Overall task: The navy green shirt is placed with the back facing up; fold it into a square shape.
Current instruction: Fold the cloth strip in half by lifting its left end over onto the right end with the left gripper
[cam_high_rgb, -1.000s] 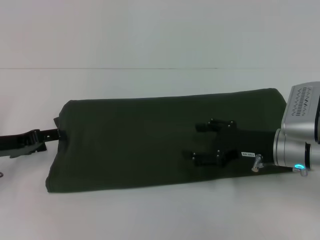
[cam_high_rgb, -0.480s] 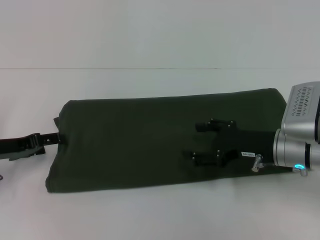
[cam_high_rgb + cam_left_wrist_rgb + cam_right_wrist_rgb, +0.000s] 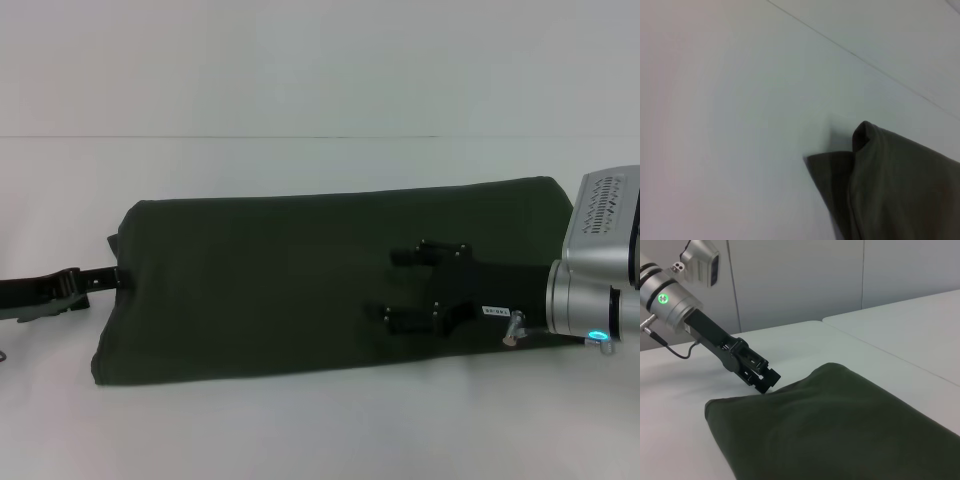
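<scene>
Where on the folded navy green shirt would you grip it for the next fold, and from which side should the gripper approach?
Grip the navy green shirt at its short left end, coming in low from the left. It lies as a long band, and the left gripper is already at that edge.

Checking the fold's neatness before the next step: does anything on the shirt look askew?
Mostly tidy. At the navy green shirt's left end, beside the left gripper, a flap of fabric pokes out past the folded edge.
</scene>
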Action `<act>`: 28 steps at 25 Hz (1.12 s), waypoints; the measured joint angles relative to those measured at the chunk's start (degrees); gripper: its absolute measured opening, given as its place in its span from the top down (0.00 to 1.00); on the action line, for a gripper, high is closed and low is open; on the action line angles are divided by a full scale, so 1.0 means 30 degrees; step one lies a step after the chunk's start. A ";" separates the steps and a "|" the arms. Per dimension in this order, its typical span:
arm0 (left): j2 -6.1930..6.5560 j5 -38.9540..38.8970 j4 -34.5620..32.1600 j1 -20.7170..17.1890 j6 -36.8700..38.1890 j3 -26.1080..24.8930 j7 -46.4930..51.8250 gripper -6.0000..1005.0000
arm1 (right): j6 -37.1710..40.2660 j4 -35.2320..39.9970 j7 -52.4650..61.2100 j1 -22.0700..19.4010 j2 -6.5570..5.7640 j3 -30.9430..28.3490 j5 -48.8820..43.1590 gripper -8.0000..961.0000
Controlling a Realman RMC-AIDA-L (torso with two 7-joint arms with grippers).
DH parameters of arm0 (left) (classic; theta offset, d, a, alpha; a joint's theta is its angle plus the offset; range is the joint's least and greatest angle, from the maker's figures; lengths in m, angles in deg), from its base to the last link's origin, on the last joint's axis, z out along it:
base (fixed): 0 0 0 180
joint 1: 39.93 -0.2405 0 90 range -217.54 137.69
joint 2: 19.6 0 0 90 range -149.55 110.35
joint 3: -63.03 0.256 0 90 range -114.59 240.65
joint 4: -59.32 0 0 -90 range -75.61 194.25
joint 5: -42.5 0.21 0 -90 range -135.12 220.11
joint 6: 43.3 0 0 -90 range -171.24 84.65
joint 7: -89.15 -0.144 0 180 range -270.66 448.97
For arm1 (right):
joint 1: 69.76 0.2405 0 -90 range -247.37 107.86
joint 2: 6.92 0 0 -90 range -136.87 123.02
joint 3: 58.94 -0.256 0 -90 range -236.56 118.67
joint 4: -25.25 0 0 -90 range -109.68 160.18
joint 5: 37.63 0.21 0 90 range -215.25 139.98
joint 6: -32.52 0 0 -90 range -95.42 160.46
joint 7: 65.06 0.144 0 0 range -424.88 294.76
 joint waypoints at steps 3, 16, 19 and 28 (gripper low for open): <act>-0.0014 -0.0003 0.0038 -0.0002 -0.0054 -0.0003 -0.0094 0.11 | 0.0001 -0.0018 -0.0001 0.0000 0.0000 0.0000 -0.0020 0.06; -0.0070 -0.0084 0.0065 -0.0038 0.0162 -0.0060 -0.0169 0.12 | 0.0001 -0.0042 -0.0001 0.0000 0.0000 0.0001 -0.0088 0.06; -0.0165 -0.0061 0.0065 0.0032 0.0325 -0.0018 -0.0159 0.12 | 0.0001 -0.0042 -0.0001 0.0000 0.0000 0.0000 -0.0088 0.06; -0.0641 -0.0009 0.0051 0.0276 0.0484 0.0013 -0.0167 0.15 | 0.0001 -0.0042 -0.0001 0.0000 0.0000 0.0000 -0.0078 0.06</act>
